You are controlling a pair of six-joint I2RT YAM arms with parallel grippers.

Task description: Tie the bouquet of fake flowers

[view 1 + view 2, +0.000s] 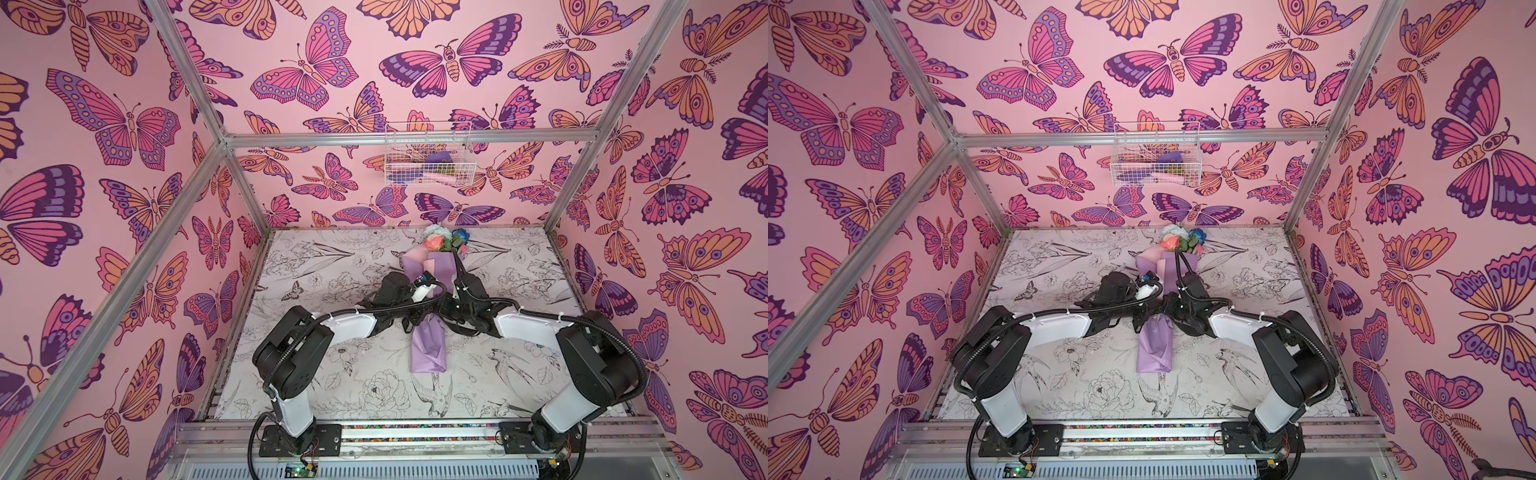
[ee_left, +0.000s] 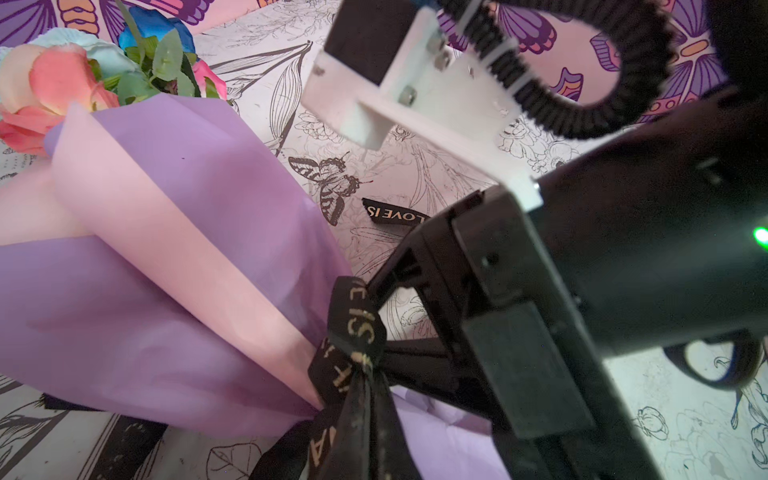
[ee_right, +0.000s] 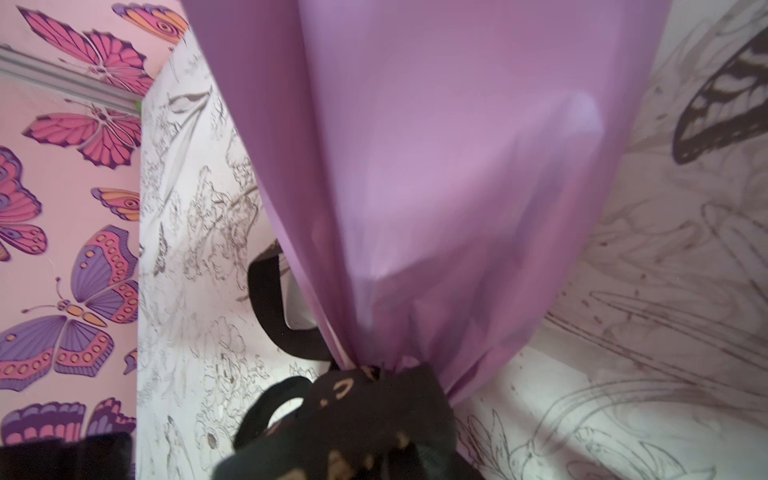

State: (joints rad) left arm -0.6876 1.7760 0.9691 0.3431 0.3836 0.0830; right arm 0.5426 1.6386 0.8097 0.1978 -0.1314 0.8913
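Nearest the lens, the bases of the left arm point(image 1: 291, 374) and right arm point(image 1: 590, 365) sit bolted at the 6 o'clock edge. Both arms fold inward over the flower-printed tabletop point(image 1: 332, 266), so their wrists meet near its centre. There the bouquet of fake flowers point(image 1: 429, 349) lies flat along the 12-to-6 line in both top views, blooms toward 12 o'clock and wrapped stem end toward 6. Its lilac paper point(image 2: 187, 257) flares wide at the blooms and is pinched narrow at the waist. That is where the arms converge, the left from 8 o'clock and the right from 4. A black ribbon point(image 2: 357, 320) with gold lettering is cinched round that waist in a knot point(image 2: 353, 361), and one loose end lies on the tabletop beside it. The right fingers point(image 2: 419, 353) are clenched right at the knot, and the left fingers point(image 1: 410, 320) are clenched too. Ribbon tails run toward each pair, so I judge that each grips a tail and pulls outward to tighten the tie, though the contact itself is hidden.
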